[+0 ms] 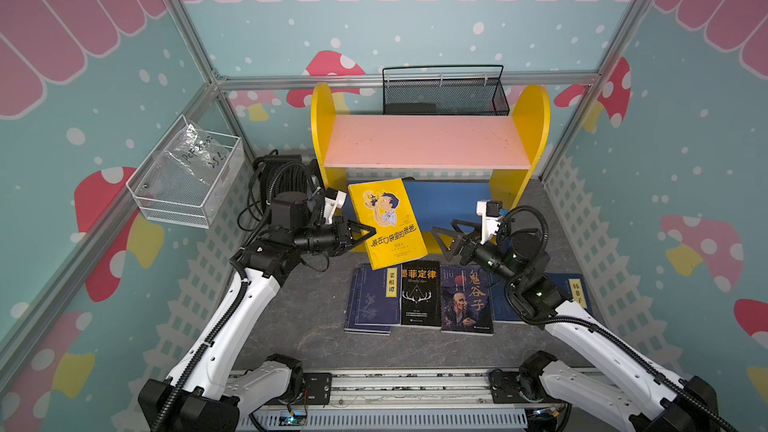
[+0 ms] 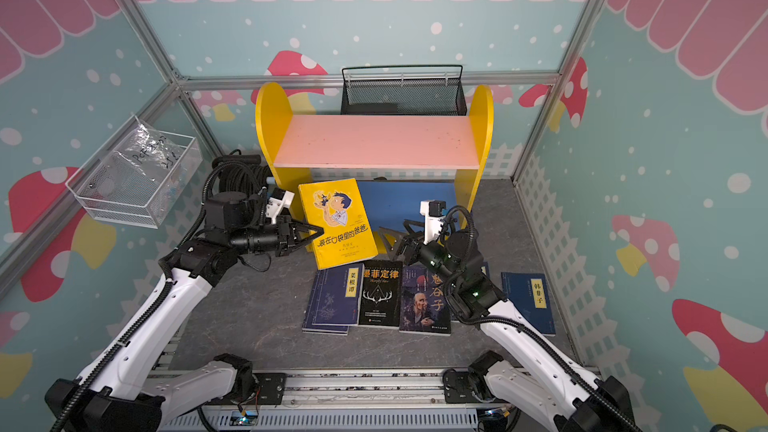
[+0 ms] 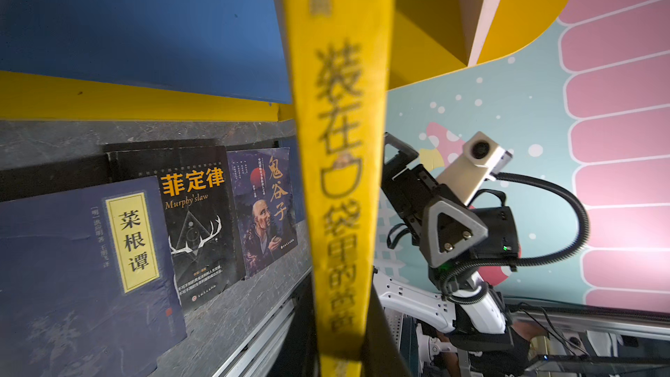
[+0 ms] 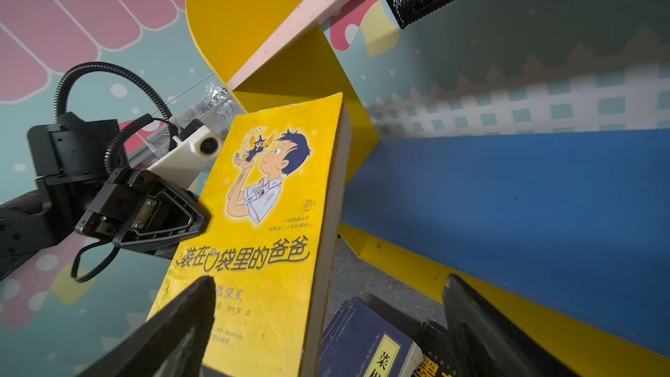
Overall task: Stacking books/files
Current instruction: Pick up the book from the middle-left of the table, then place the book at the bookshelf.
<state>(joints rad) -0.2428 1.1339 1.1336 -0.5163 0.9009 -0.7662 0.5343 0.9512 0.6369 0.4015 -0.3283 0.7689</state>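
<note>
My left gripper [image 1: 368, 231] [image 2: 316, 229] is shut on the spine edge of a yellow book [image 1: 386, 222] [image 2: 336, 222] with a cartoon boy on its cover. The book hangs tilted above the table, in front of the shelf. In the left wrist view its spine [image 3: 339, 175] runs up from between the jaws. Flat on the table lie a navy book [image 1: 374, 301], a black book [image 1: 419, 292], a purple book [image 1: 466, 301] and another navy book [image 1: 575, 288], partly hidden under my right arm. My right gripper [image 1: 446, 234] [image 4: 328, 284] stands open just right of the yellow book, apart from it.
A shelf with yellow sides, a pink top [image 1: 428, 139] and a blue lower board [image 1: 453, 201] stands behind the books. A black mesh basket [image 1: 444, 93] sits behind it. A white wire basket [image 1: 187, 176] hangs on the left wall. A metal rail [image 1: 407, 384] runs along the front.
</note>
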